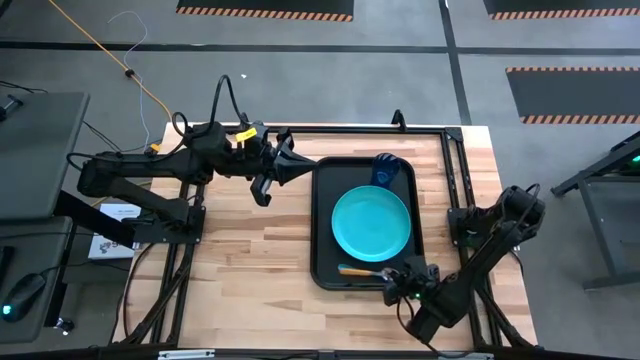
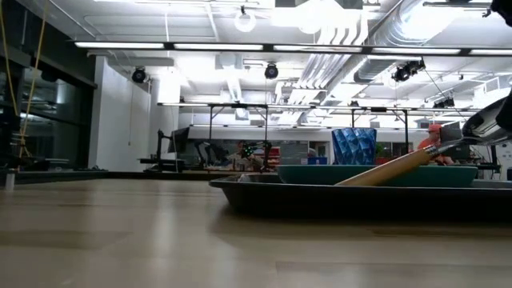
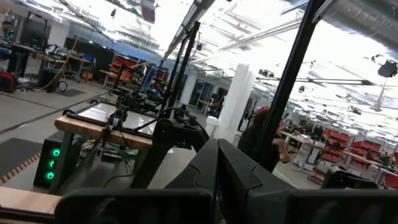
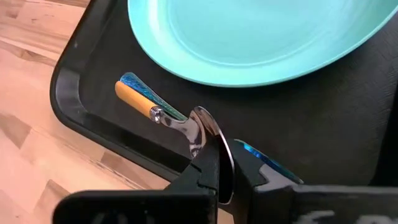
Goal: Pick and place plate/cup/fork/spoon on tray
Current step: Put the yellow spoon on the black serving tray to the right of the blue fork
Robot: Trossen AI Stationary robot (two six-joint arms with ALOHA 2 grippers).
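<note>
- No text, label, brand, number or sign can be read in any of the four views.
- The plate, the cup, the spoon and the tray carry no lettering that shows.
- The white sheet lying off the table's left edge has dark marks, too small to read.
- The striped orange-and-black floor bands beyond the table's far edge are pattern only, with no words.
</note>
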